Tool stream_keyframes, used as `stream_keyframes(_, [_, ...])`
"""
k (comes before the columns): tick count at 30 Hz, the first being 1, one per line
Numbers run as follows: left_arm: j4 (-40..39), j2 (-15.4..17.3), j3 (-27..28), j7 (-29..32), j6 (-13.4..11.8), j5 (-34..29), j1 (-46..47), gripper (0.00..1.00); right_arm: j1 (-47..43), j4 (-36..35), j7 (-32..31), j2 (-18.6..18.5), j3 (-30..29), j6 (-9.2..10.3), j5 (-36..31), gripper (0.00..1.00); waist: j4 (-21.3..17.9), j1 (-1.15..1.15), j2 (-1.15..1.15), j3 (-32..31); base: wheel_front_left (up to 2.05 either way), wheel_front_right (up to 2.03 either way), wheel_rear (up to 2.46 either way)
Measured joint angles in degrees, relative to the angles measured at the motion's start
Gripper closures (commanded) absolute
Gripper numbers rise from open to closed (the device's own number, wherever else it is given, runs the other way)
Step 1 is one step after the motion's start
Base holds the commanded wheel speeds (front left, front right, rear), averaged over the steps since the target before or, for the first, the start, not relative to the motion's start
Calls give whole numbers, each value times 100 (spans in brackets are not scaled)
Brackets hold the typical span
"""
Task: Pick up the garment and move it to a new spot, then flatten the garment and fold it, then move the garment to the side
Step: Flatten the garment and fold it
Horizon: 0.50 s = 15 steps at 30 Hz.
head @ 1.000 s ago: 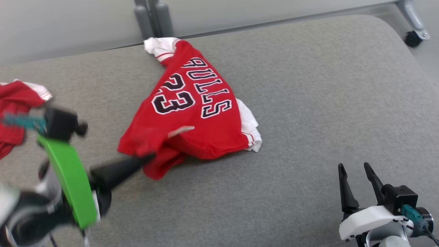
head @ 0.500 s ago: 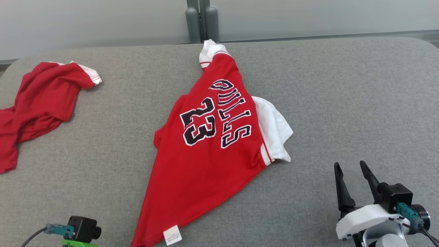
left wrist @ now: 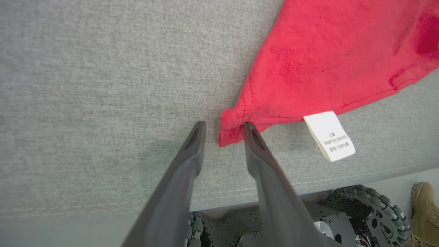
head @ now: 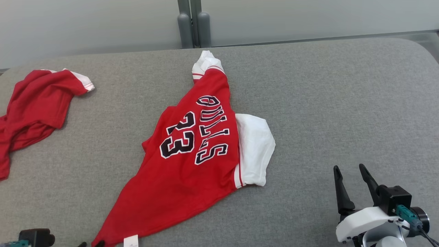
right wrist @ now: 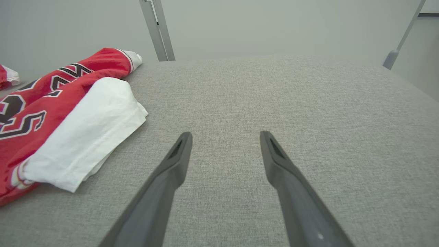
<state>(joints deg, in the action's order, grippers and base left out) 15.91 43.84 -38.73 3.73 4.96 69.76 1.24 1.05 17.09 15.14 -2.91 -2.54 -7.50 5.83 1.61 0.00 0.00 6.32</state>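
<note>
**Left gripper** (left wrist: 224, 125): at the near left edge of the table (head: 343, 103). Its fingers are parted a moderate way and hold nothing, and grey table cloth shows in the gap between them.

**Shirt** (head: 192, 164): red. Its nearest corner lies right at the left gripper's fingertips. The corner's point reaches into the gap and touches the inner side of one finger (left wrist: 252, 137), while the other finger stands just clear of it. From that corner the shirt spreads mostly flat, widening away and to the right toward the middle of the table. It then narrows to a bunched end with white trim close to the far edge. Black lettering edged in white, "BULLS" and "23", faces up at its middle.

**Label** (left wrist: 329, 135): white, sewn at the hem just right of the corner, lying flat on the table.

**Sleeve** (head: 255, 147): white, lying flat along the shirt's right side.

**Right gripper** (head: 349, 168): near right, with fingers wide apart and empty, pointing away over bare table. It is well apart from the shirt, and the sleeve lies to its far left.

**Second garment** (head: 37, 96): red with white trim, crumpled at the far left of the table, well apart from both grippers.

**Posts** (head: 192, 24): two, grey, beyond the far edge behind the shirt's far end.

**Wheel** (left wrist: 377, 206) and tan **boot** (left wrist: 423, 202): on the floor below the near edge
</note>
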Motion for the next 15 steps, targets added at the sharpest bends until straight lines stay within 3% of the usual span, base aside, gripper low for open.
stream_keyframes(5, [-722,323,431,-416,-578,131,-365,0,-17,-112,0,1,-52,0,0,0,-174,0,0,-35,0,0,0])
stream_keyframes(9, [-1421,703,895,-1160,-1087,-250,-438,0,-1,-280,0,-2,19,-1,-43,0,-262,0,0,-58,0,0,0])
stream_keyframes(11, [-1880,702,1036,-1497,-1294,-489,-380,0,78,-383,0,-25,24,-1,-44,0,-297,0,0,-72,0,0,0])
stream_keyframes(15, [-2529,403,1236,-1802,-1572,-1057,-172,0,182,-567,0,-81,103,-1,-76,0,-381,0,0,-113,0,0,0])
